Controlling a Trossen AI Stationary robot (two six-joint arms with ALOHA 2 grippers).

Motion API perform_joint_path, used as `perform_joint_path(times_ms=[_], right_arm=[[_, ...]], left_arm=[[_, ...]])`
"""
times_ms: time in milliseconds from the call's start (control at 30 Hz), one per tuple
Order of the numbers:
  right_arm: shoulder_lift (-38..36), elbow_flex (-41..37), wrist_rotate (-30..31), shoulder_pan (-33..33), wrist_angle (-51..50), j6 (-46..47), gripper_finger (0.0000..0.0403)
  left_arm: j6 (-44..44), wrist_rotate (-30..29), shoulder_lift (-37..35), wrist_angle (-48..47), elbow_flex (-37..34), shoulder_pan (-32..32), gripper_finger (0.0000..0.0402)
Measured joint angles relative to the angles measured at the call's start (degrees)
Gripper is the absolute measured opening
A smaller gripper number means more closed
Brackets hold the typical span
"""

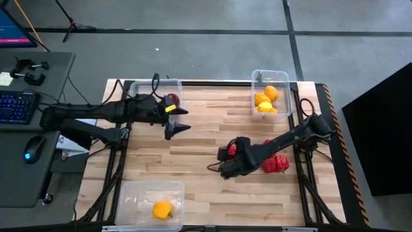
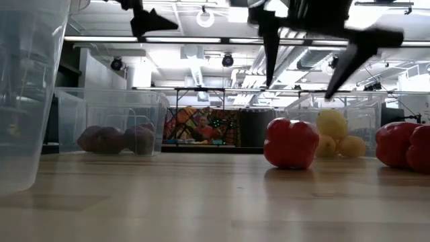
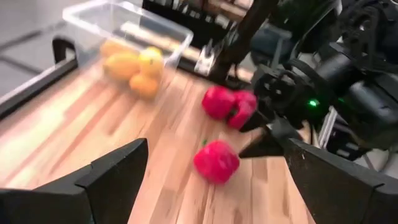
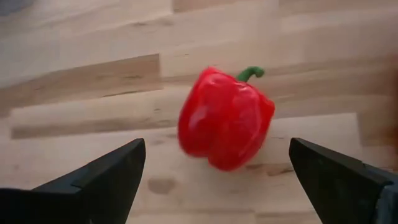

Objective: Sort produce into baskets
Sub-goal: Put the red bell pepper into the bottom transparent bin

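A red bell pepper (image 4: 224,118) lies on its side on the wooden table (image 1: 193,161), also showing in the low view (image 2: 290,142). My right gripper (image 4: 216,146) is open above it, one finger on either side, touching nothing; it shows in the high view (image 1: 222,163). My left gripper (image 1: 182,119) is open and empty, raised beside the far-left basket (image 1: 154,90) of maroon fruits (image 2: 114,140). Orange and yellow fruits lie in the far-right basket (image 1: 256,77). A yellow pepper (image 1: 162,209) lies in the near-left basket (image 1: 132,193).
Two more red peppers (image 1: 275,164) lie on the table right of my right gripper, under its arm. A desk with keyboard and mouse (image 1: 19,109) stands left of the table. The table's middle is bare wood.
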Motion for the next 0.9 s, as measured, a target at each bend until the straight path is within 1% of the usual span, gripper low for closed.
perform_joint_path(times_ms=[100,200,400,567,767,833,900], right_arm=[[0.1,-6.6,-1.2,-1.7,7.6,0.1,0.0385],[0.1,-10.6,-1.2,-3.2,12.2,1.1,0.0385],[0.1,-15.6,-2.2,-5.5,14.1,-0.2,0.0385],[0.1,-18.0,-4.6,-6.9,16.8,-5.9,0.0385],[0.1,-18.3,-6.1,-7.0,18.6,-12.4,0.0384],[0.1,-18.3,-6.5,-6.6,20.1,-15.6,0.0376],[0.1,-18.3,-6.6,-6.2,21.2,-18.2,0.0361]], left_arm=[[-1.0,0.0,0.0,-2.9,0.0,0.0,0.0365],[-1.2,0.0,-0.1,-2.6,0.0,0.0,0.0365],[-3.1,-1.9,-0.5,-0.1,0.0,0.0,0.0365],[-4.3,-2.6,-0.6,1.3,0.0,0.0,0.0365],[-5.2,-2.4,-1.4,4.4,0.0,0.0,0.0365],[-5.2,-1.8,-2.0,6.3,0.0,0.0,0.0365],[-5.2,-0.4,-3.3,8.5,0.0,0.0,0.0365]])
